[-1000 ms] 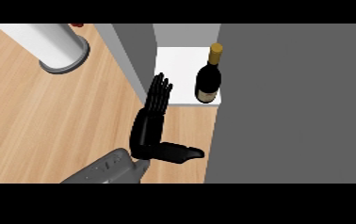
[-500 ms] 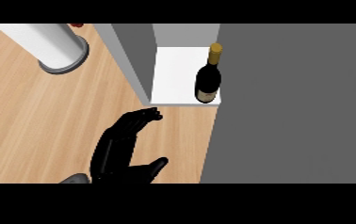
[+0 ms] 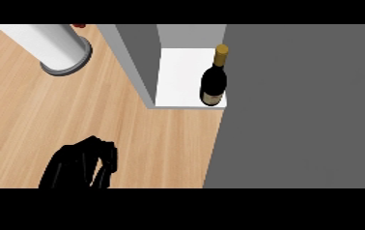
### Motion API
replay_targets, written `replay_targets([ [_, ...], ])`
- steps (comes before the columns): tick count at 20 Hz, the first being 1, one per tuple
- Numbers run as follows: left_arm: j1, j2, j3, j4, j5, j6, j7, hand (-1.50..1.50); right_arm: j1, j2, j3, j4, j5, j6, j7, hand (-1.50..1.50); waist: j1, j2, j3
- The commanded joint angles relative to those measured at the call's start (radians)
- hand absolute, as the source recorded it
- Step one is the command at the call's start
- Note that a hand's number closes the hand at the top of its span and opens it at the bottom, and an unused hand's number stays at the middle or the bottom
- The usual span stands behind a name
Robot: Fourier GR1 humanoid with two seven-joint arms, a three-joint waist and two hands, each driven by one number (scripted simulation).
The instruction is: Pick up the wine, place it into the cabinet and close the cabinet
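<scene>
The wine bottle stands upright on the white shelf of the cabinet, at its right near edge. The left hand is low at the near left over the wooden counter, well apart from the bottle, with its fingers curled on nothing.

Illumination is even and diffuse, with no single light source identifiable. The counter is uniformly bright and its wood grain is legible from edge to edge. The cabinet floor reads near white without clipping. The door is a flat mid-grey with no gradient or reflection. Cast shadows are very faint or not visible, including beneath the wine. The hand renders almost solid black, so its finger detail is lost. A soft highlight lies on the white cylinder. No glare, motion blur or edge distortion is apparent.
</scene>
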Motion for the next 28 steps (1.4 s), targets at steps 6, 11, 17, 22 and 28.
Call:
replay_targets([
  [6, 0.220, 0.171, 0.150, -0.048, 0.059, -0.167, -0.100, -1.50, -0.064, 0.109, 0.372, -0.134, 0.078, -0.123, 0.195, 1.50, 0.002, -0.003, -0.002],
  [11, 0.326, 0.293, 0.297, -0.051, 0.184, -0.275, -0.131, -1.50, -0.188, 0.111, 0.547, -0.009, 0.183, -0.254, 0.232, 1.50, 0.024, -0.010, -0.005],
  [17, 0.432, 0.352, 0.340, -0.025, 0.200, -0.362, -0.158, -1.50, -0.334, 0.111, 0.727, 0.096, 0.306, -0.519, 0.169, 1.50, 0.032, -0.011, -0.004],
  [22, 0.468, 0.394, 0.403, 0.070, 0.220, -0.488, -0.182, -1.50, -0.462, 0.107, 0.673, 0.153, 0.326, -0.662, 0.137, 1.50, 0.042, -0.008, -0.006],
  [28, 0.498, 0.418, 0.442, 0.103, 0.207, -0.570, -0.202, -1.50, -0.585, 0.104, 0.611, 0.252, 0.324, -0.794, 0.089, 1.50, 0.061, 0.000, -0.007],
])
